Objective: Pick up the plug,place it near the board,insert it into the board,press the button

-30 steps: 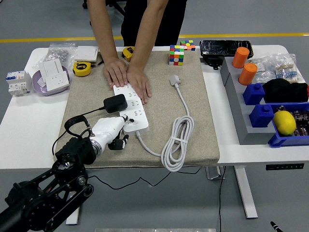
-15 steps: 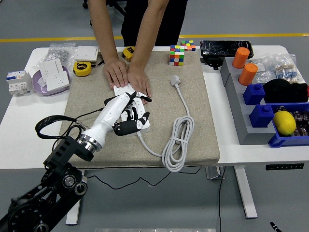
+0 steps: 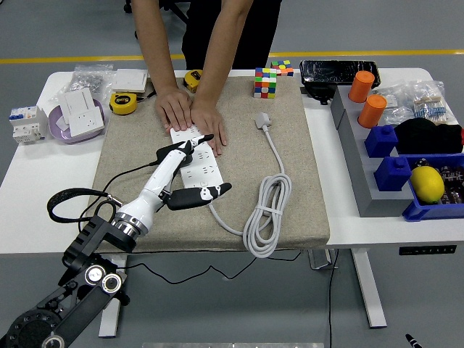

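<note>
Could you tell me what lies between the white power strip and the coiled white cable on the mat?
In the head view, beige mat, a finger of my left gripper and the strip's own white cord separate the white power strip from the coiled white cable.

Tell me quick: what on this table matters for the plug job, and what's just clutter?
Job: power strip, left hand over it, person's hands steadying its far end; white cable.
Clutter: Rubik's cube, tape measure, orange cups, lemon.
</note>
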`<state>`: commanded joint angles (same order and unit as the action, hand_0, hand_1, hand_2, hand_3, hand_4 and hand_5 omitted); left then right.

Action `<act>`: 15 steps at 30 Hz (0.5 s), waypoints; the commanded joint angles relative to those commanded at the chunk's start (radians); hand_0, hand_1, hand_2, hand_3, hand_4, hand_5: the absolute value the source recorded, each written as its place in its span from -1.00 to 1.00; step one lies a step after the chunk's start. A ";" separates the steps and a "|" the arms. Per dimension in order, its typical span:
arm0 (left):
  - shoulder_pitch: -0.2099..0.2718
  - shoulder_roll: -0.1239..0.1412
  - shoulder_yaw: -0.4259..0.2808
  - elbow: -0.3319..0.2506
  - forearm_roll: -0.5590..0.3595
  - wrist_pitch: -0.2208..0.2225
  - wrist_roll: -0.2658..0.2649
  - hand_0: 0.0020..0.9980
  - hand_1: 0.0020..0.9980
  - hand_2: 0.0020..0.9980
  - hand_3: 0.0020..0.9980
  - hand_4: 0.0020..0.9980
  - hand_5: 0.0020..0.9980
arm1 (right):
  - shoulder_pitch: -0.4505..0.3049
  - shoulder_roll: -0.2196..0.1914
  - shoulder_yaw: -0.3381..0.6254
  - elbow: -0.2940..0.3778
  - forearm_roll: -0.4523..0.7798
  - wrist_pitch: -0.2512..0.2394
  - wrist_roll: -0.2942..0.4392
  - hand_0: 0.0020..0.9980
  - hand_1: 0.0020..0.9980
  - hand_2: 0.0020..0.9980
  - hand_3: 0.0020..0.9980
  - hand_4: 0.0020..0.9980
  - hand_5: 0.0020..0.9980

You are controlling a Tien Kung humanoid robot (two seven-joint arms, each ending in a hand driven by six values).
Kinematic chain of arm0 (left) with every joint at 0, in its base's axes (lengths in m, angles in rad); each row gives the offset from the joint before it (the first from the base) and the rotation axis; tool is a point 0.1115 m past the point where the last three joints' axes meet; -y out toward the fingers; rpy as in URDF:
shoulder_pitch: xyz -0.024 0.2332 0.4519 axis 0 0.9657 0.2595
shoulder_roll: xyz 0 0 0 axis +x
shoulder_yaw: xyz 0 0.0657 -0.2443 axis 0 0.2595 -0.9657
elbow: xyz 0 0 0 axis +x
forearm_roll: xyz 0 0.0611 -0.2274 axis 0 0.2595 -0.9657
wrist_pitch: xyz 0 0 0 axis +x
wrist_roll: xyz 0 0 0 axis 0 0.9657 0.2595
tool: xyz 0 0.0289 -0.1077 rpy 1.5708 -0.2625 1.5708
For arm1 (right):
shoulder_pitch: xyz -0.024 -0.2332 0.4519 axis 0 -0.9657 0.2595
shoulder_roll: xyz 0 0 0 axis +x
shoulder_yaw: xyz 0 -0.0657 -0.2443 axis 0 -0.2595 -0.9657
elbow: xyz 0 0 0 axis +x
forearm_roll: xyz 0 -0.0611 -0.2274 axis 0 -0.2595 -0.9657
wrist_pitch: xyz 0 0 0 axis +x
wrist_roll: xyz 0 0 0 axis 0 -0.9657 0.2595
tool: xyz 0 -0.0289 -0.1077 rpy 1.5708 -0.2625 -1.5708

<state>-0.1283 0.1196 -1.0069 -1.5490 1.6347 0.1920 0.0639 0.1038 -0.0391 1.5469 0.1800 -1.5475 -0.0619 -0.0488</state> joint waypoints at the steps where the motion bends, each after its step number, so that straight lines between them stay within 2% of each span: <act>1: -0.001 -0.001 -0.001 0.006 0.008 -0.001 0.012 0.80 0.92 0.85 0.89 0.88 -0.41 | 0.000 0.000 -0.001 0.000 -0.001 0.000 0.000 0.61 0.47 0.46 0.51 1.00 1.00; 4: -0.005 -0.002 -0.007 0.019 0.051 -0.002 0.050 0.80 0.92 0.85 0.89 0.88 -0.41 | 0.000 -0.002 0.001 0.000 -0.006 0.001 -0.001 0.61 0.47 0.46 0.51 1.00 1.00; 5: -0.006 -0.001 -0.007 0.025 0.072 -0.007 0.066 -0.33 -0.45 -0.21 0.84 0.80 -0.41 | 0.001 -0.002 0.001 0.000 -0.007 0.001 -0.001 0.61 0.47 0.46 0.51 1.00 1.00; 8: -0.008 0.001 -0.009 0.033 0.134 -0.012 0.103 -0.33 -0.45 -0.21 0.84 0.80 -0.41 | 0.001 -0.004 0.001 0.000 -0.009 0.002 -0.001 0.61 0.47 0.46 0.51 1.00 1.00; 10: -0.010 -0.002 -0.018 0.045 0.200 -0.035 0.144 -0.33 -0.45 -0.21 0.84 0.80 -0.41 | 0.002 -0.004 0.001 0.000 -0.011 0.002 -0.001 0.61 0.47 0.46 0.51 1.00 1.00; 11: -0.012 -0.002 -0.020 0.050 0.224 -0.043 0.159 -0.56 -0.85 -0.63 0.54 0.27 -0.76 | 0.002 -0.004 0.000 0.000 -0.011 0.002 -0.001 0.61 0.47 0.46 0.51 1.00 1.00; 15: -0.021 -0.003 -0.023 0.068 0.323 -0.077 0.211 -0.56 -0.85 -0.63 0.54 0.27 -0.76 | 0.001 -0.005 0.002 0.000 -0.017 0.003 -0.002 0.61 0.47 0.46 0.51 1.00 1.00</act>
<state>-0.1489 0.1162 -1.0295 -1.4814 1.9576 0.1146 0.2750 0.1045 -0.0438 1.5494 0.1800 -1.5650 -0.0587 -0.0512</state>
